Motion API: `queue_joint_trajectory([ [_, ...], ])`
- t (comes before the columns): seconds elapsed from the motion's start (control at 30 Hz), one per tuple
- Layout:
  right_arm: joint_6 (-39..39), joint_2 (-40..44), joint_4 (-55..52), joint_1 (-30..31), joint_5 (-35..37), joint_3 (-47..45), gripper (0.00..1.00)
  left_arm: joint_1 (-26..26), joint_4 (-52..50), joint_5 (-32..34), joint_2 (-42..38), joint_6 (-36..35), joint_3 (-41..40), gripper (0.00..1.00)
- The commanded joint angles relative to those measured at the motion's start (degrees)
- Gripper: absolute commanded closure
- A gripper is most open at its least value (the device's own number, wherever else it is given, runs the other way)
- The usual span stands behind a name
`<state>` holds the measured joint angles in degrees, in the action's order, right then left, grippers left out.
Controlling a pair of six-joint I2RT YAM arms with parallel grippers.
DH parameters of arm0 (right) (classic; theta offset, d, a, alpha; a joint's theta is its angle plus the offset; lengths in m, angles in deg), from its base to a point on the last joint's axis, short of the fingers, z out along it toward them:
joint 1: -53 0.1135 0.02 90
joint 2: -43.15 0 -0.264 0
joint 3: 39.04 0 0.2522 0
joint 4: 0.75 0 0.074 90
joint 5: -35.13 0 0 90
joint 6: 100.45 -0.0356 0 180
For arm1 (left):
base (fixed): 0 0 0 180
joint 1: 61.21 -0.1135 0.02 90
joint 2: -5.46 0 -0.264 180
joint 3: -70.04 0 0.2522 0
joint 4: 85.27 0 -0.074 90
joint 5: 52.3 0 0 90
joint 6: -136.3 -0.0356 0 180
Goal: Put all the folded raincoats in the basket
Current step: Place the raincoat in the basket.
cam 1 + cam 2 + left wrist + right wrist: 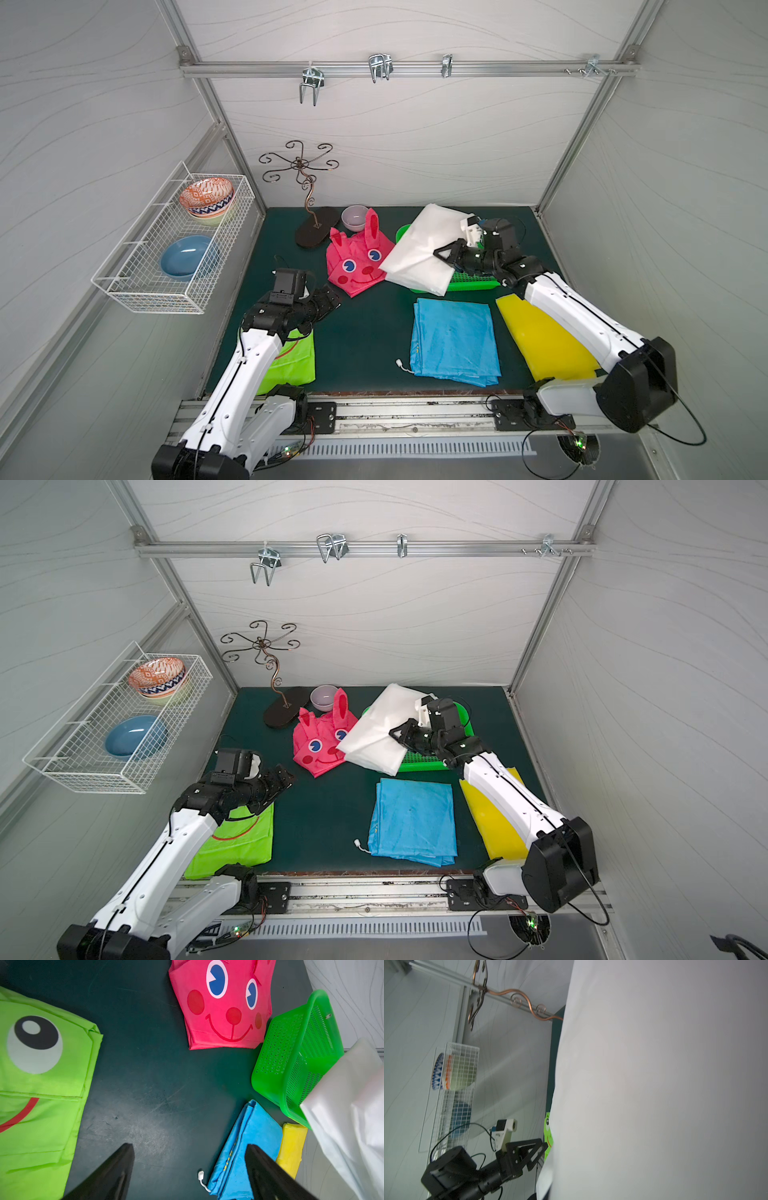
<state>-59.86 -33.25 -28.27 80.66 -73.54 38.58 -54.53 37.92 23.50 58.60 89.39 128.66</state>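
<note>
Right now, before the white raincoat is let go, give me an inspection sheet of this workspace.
Surface: dark green mat, scuffed.
Job's things: white raincoat held over green basket, overhanging its rim toward pink raincoat.
Clutter: blue raincoat, yellow raincoat, lime raincoat, lilac bowl, scrolled metal stand.
Grippers: left gripper open, empty; right gripper shut on white raincoat.
Cables: black cable loops off right arm's base.
Surroundings: wire rack holding bowls; hooks overhead.

Bright even light, soft shadows.
</note>
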Motion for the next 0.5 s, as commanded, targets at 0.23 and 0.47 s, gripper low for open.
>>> queue_joint_trajectory([
  [0.23, -12.80, -0.35, -4.78, -3.88, 20.95, -0.62, 1.00, 0.27, 0.42, 0.22, 2.62, -3.89, -0.03, 0.01],
  [0.47, -24.27, -5.77, -0.44, -4.28, 27.22, -0.89, 0.98, 0.29, 0.07, -1.26, 3.63, -4.46, -0.21, 0.01],
])
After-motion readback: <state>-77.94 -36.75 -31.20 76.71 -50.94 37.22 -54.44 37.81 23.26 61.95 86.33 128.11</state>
